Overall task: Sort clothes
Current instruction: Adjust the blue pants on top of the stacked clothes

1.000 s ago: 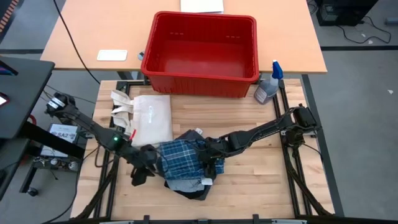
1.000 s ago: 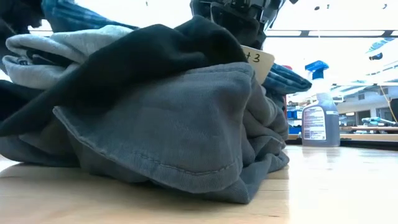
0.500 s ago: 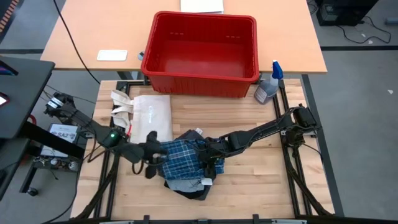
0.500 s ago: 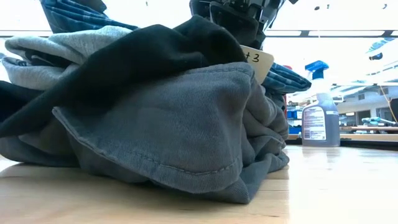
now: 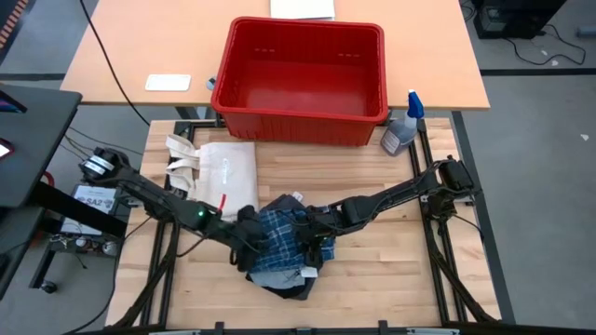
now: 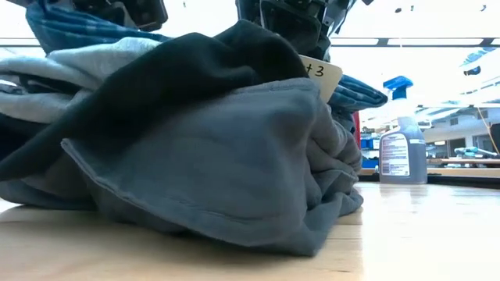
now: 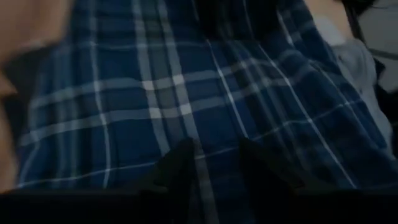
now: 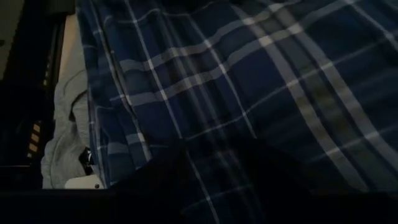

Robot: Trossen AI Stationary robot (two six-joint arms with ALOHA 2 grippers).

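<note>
Clothes sat in one heap near the middle of the wooden table [image 5: 391, 279], toward its front edge: blue-and-white plaid piece [image 5: 277, 234] on top, charcoal-grey shorts [image 6: 226, 164] underneath and facing the low camera, black piece [image 6: 187, 66] draped across the top of the shorts in that view. A white tag [image 6: 320, 76] with a handwritten "3" stuck out of the pile. Left gripper [image 5: 248, 234] was at the plaid's left edge, pressed right into the fabric; its wrist view showed two dark fingers [image 7: 180, 165] with a gap between them lying on plaid, but whether cloth was pinched there couldn't be told. Right gripper [image 5: 315, 233] was on the plaid's right edge, arm reaching in from the table's right side; its wrist view was filled with plaid plus a bit of light grey fabric [image 8: 65, 143], fingers only a dark shape low in frame, so apart or clamped couldn't be told either. Cream tote bag [image 5: 219, 172] lay flat just behind-left of the heap, handles toward the left. Red bin [image 5: 303, 79] stood on the tan desk behind the table, and a spray bottle [image 5: 402, 126] stood by the bin's right front corner.
</note>
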